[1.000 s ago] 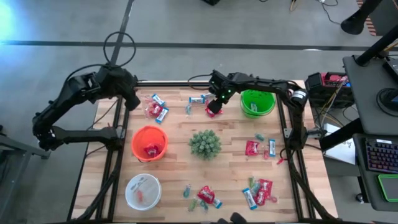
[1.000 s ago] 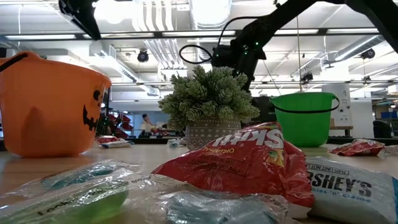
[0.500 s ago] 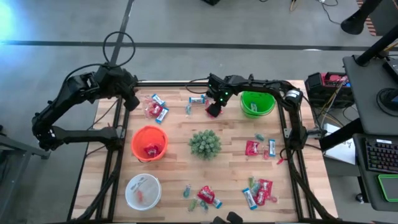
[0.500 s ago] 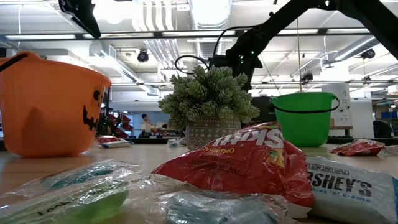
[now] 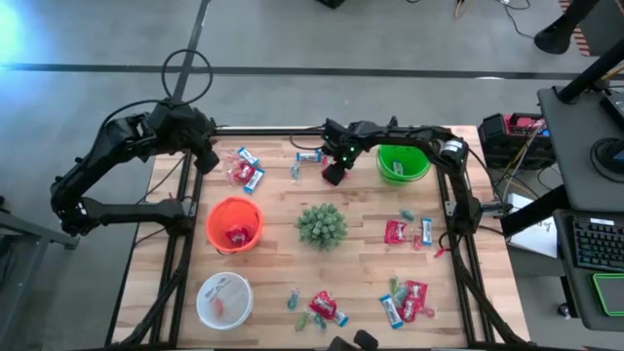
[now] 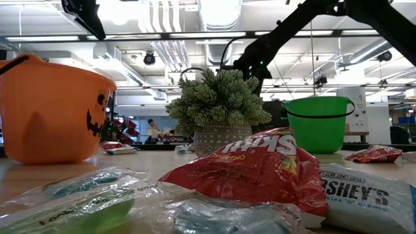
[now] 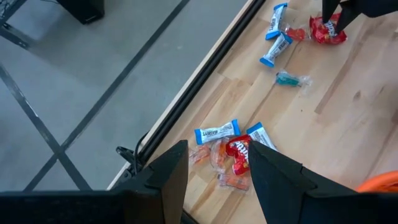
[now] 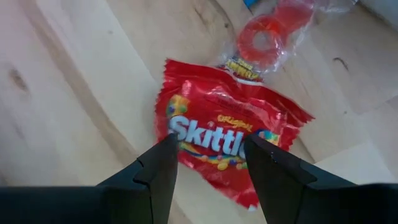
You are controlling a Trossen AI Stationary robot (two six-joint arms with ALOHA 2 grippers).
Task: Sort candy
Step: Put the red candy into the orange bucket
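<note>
Right wrist view shows the red Skittles packet lying flat on the tabletop directly under my right tool, whose fingers stand spread to either side of the packet and pinch nothing; a clear wrapper with a red ring sweet lies touching the packet's far end. From above, this packet sits near the tabletop's far edge, between the blue-and-white bars and the green bowl. More candy lies scattered: a cluster near the far left corner, pieces by the right edge and along the near edge. An orange bowl and a white bowl stand toward the left edge, a spiky plant mid-tabletop. My left tool hovers spread and empty over the far-left cluster, waiting. I judge the step as reaching for the Skittles packet; next I should lower, straddle it without catching the ring sweet, close, and carry it to its bowl.
</note>
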